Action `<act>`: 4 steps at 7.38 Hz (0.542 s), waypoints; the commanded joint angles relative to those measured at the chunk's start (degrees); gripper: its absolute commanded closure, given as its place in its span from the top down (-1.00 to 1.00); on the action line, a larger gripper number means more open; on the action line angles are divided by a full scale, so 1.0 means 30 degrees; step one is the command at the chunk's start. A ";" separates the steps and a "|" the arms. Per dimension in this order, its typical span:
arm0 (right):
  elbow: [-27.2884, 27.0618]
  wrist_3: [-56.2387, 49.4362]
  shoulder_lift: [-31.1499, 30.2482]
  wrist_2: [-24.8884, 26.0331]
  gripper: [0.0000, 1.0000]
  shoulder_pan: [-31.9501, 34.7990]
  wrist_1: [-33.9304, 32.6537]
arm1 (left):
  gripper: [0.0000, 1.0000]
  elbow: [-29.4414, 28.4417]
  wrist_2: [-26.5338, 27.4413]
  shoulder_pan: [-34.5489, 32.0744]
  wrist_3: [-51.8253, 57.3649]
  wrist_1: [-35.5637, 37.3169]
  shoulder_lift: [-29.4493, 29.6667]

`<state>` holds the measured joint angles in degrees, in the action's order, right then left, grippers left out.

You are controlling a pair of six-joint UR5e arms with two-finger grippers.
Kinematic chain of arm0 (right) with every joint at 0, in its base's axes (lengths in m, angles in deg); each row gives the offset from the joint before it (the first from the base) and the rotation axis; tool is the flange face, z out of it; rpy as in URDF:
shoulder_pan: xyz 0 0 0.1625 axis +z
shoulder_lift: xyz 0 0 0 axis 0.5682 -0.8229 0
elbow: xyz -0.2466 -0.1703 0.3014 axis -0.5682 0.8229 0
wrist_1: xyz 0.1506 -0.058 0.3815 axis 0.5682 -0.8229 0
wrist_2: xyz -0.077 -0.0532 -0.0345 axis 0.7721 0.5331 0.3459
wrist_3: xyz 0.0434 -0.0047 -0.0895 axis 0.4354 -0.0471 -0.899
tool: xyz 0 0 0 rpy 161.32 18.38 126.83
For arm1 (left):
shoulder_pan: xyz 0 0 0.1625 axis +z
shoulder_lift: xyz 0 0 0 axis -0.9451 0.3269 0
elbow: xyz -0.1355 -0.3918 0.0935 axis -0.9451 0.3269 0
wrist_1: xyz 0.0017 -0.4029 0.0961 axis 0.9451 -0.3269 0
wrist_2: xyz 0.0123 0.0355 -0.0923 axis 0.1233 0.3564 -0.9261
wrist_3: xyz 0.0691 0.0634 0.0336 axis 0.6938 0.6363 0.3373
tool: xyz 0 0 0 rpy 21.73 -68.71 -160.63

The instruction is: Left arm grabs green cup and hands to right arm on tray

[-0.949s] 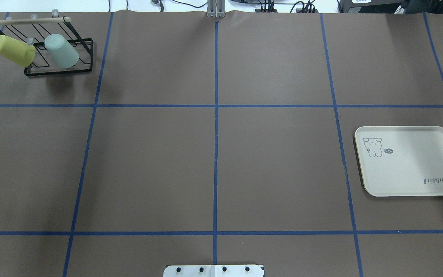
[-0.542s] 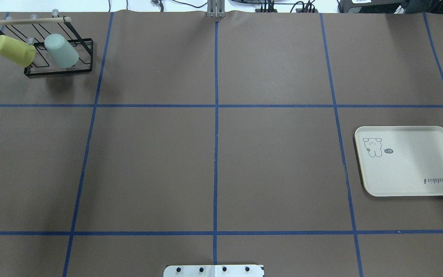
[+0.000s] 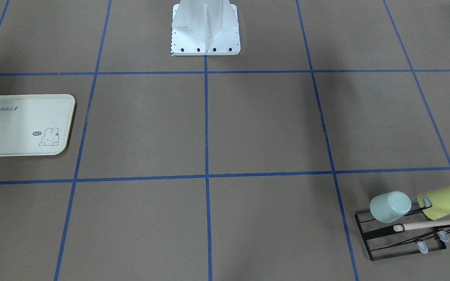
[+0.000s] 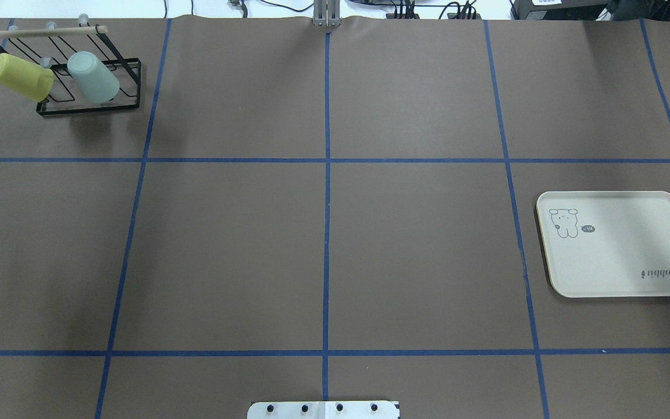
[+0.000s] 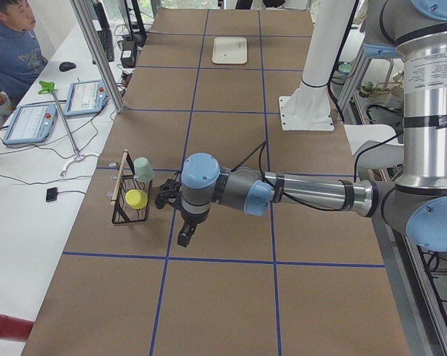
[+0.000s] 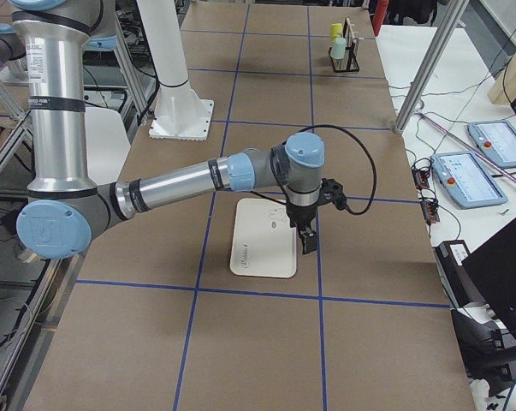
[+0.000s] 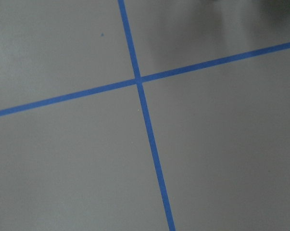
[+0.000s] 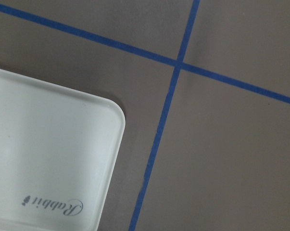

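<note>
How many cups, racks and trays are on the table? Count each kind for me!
cups: 2, the green cup and the yellow-green cup
rack: 1
tray: 1
total: 4

Looking from over the robot's shoulders, we locate the rack [image 4: 88,109] in the table's far left corner. The green cup [image 4: 93,77] sits on the rack, to the right of the second cup [image 4: 21,76] (the two are apart, not touching). The rod [image 4: 41,31] runs along the rack's far side, behind both cups. We locate the tray [image 4: 620,262] flat on the table near its right edge, well apart from the rack. The base plate [image 4: 323,409] lies at the near edge, midway across.
</note>
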<state>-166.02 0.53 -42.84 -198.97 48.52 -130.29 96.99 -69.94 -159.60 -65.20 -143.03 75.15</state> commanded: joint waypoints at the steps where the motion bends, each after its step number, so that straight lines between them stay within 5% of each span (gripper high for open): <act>1: 0.0121 0.0252 0.1238 0.0031 1.00 0.0000 0.0744 | 1.00 -0.2109 0.0270 0.0028 -0.0123 -0.1758 0.2987; 4: 0.1407 0.1449 0.1239 -0.0057 1.00 -0.0029 0.4191 | 1.00 -0.3201 0.0240 0.0406 -0.3257 -0.2487 0.5218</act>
<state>-163.65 2.88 -39.24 -199.05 48.50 -122.63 88.07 -69.28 -159.16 -72.45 -149.08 88.12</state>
